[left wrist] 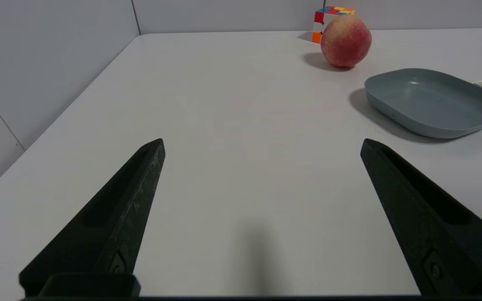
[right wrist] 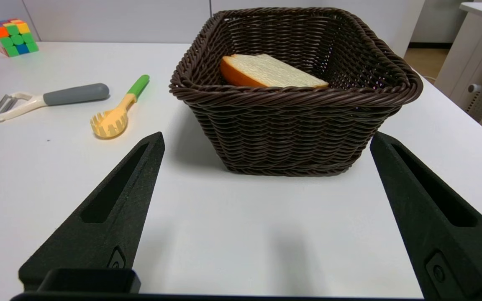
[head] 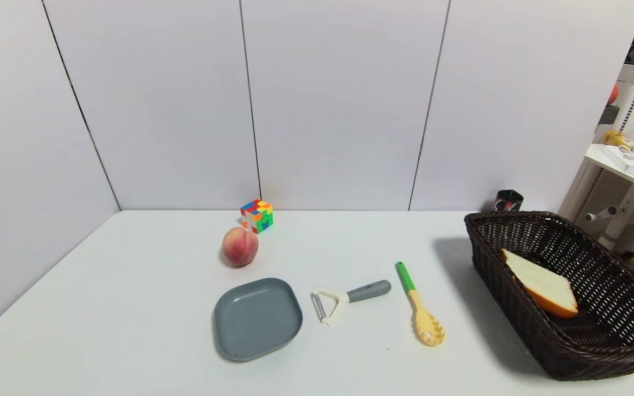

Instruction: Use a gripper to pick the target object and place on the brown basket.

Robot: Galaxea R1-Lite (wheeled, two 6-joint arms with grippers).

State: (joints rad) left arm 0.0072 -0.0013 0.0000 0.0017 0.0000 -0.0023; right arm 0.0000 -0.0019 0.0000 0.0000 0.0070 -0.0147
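Observation:
The slice of white bread [head: 541, 287] with an orange-brown crust lies tilted inside the dark brown wicker basket [head: 515, 308] at the table's right; it also shows in the right wrist view [right wrist: 268, 71] inside the basket [right wrist: 295, 125]. My right gripper [right wrist: 266, 142] is open and empty, low over bare table in front of the basket's near wall. My left gripper [left wrist: 262, 142] is open and empty over bare table at the left. Neither gripper shows in the head view.
A grey rounded-square plate [head: 256, 319], a peeler [head: 350, 297] and a yellow pasta spoon with a green handle [head: 419, 308] lie mid-table. A peach [head: 240, 246] and a colour cube [head: 257, 215] stand farther back. White panels wall the back and left.

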